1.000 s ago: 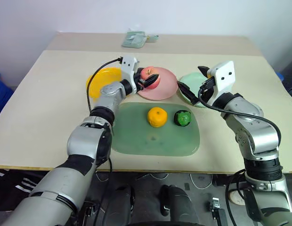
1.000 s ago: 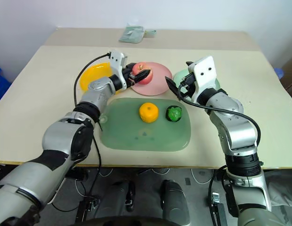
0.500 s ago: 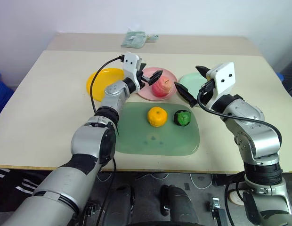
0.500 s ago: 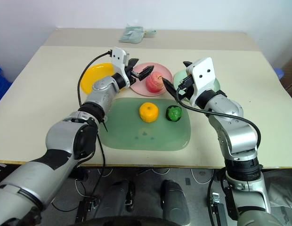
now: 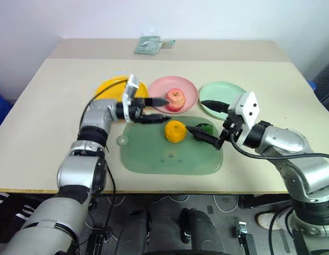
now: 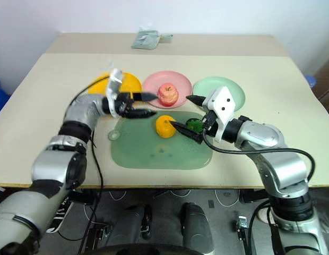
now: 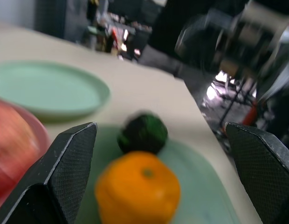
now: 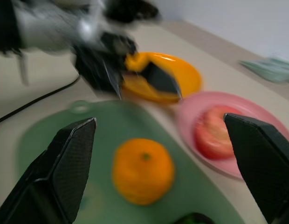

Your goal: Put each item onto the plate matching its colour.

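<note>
The pink-red apple (image 5: 175, 99) rests on the pink plate (image 5: 188, 89), free of both grippers. On the green mat lie the orange (image 5: 175, 131) and, just right of it, the dark green item (image 5: 207, 128), partly hidden by a right finger. The yellow plate (image 5: 110, 86) and the mint green plate (image 5: 228, 93) hold nothing. My left gripper (image 5: 155, 109) is open and points right, between the yellow plate and the orange. My right gripper (image 5: 195, 115) is open, pointing left, its fingers spanning from the mint plate's near rim to the green item. The right wrist view shows the orange (image 8: 143, 170) and apple (image 8: 214, 133).
The large green mat (image 5: 170, 156) lies at the table's near middle. A folded pale green packet (image 5: 151, 44) sits at the far edge. The left arm's black cable (image 5: 103, 91) loops over the yellow plate. Bare tabletop lies to the left and right.
My left gripper opened and let go of the apple, which now sits on the pink plate. Both arms drew back toward me, and the left gripper swung to point right.
</note>
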